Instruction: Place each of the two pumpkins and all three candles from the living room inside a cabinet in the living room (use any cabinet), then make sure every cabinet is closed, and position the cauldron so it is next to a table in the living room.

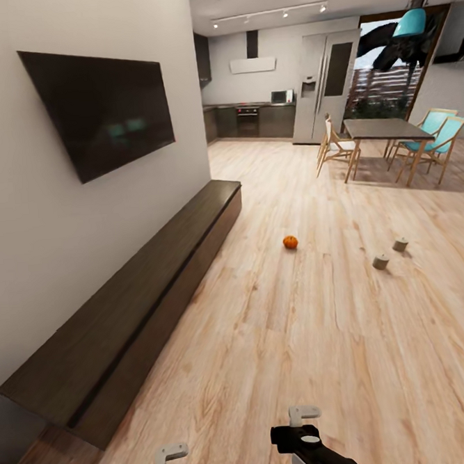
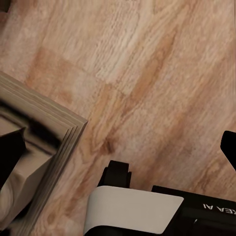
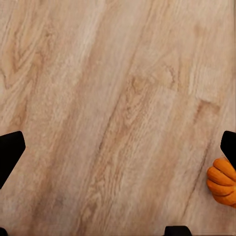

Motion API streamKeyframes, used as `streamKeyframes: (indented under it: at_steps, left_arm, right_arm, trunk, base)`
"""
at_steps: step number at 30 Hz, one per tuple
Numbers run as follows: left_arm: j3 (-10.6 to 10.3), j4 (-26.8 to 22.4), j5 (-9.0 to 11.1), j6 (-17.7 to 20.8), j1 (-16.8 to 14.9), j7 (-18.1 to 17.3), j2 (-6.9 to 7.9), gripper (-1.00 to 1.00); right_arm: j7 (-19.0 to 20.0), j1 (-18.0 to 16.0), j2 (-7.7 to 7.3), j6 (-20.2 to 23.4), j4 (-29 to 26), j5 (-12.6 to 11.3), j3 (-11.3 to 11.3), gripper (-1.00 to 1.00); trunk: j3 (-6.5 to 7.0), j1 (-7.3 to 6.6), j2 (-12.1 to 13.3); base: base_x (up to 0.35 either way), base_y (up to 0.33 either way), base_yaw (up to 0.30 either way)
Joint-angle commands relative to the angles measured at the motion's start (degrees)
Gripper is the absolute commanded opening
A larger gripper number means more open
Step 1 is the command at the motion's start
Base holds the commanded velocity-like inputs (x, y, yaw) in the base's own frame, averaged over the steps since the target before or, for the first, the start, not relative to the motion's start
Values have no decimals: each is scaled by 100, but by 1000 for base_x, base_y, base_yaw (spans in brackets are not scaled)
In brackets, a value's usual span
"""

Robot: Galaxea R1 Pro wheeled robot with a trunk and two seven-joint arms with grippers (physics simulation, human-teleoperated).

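Plank floor (image 1: 323,322), cabinet (image 1: 127,324) shut along wall. One pumpkin (image 1: 290,242) and two candles (image 1: 380,262) lie ahead, apart, uncollected. Another pumpkin (image 3: 223,182) near right gripper (image 3: 118,147): fingers spread, empty. Left gripper (image 2: 118,162): open, empty.

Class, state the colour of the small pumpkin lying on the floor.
Orange; the pumpkin shows best in the head view.

Pale, matt wood planks with visible grain form the floor (image 1: 324,336); the cabinet (image 1: 146,294) shows dark, smooth wood; the TV (image 1: 103,106) gleams glossy black.

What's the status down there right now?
Both hands empty, open. One pumpkin and two candles on the floor ahead. Cabinet shut. Path clear.
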Motion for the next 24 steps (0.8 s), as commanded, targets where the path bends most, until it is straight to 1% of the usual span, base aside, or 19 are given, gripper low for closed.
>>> streamKeyframes:
  at_steps: [1,9,11,21,24]
  left_arm:
    - [-49,-16,49,35,1,35,3,100]
    - [-49,-16,49,30,1,35,3,100]
    - [-49,-15,49,35,1,35,3,100]
    - [-49,-15,49,37,1,35,3,100]
    - [-49,-16,49,36,1,35,3,100]
  right_arm:
    - [-33,-6,0,0,-1,-46,49,100]
    - [-34,-3,0,4,-1,-46,49,100]
    - [-34,-4,0,4,-1,-46,49,100]
    - [-33,-6,0,4,-1,-46,49,100]
    - [-33,-6,0,4,-1,-46,49,100]
  trunk:
    - [-10,0,-3]
    - [-50,0,-3]
    - [-55,0,-3]
    - [-59,0,-3]
    - [-59,0,-3]
  base:
    - [0,12,-188]
    - [53,-14,-203]
    - [15,1,-111]
    - [2,132,-15]
    - [0,47,0]
